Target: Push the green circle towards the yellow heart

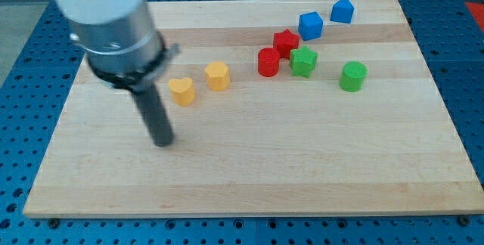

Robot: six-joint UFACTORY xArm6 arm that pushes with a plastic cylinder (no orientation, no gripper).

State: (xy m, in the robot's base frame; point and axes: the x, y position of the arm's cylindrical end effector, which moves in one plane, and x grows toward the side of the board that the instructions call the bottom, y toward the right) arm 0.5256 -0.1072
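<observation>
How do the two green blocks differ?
Shape: the green circle is a plain round cylinder; the green star has a notched, pointed outline.
Position: the circle sits further to the view's right and slightly lower.
Neighbours: the star is packed close to the red circle and red star; the circle stands alone.
Shared: same green, similar size, both far from my tip.

Wooden board (249, 177) with eight little blocks on it

Using the red cylinder (268, 62) as the anchor: the red star (286, 43) touches it toward the view's upper right, the green star (303, 61) sits just beside it on the view's right, and the green circle (352, 76) is farther right, a bit lower. Blue cube (310, 26) and blue triangle block (342, 10) are up and right of it. Yellow hexagon (218, 75) and yellow heart (181, 91) lie off to the view's left. My tip (163, 142) rests on the board far lower left, below the heart.
</observation>
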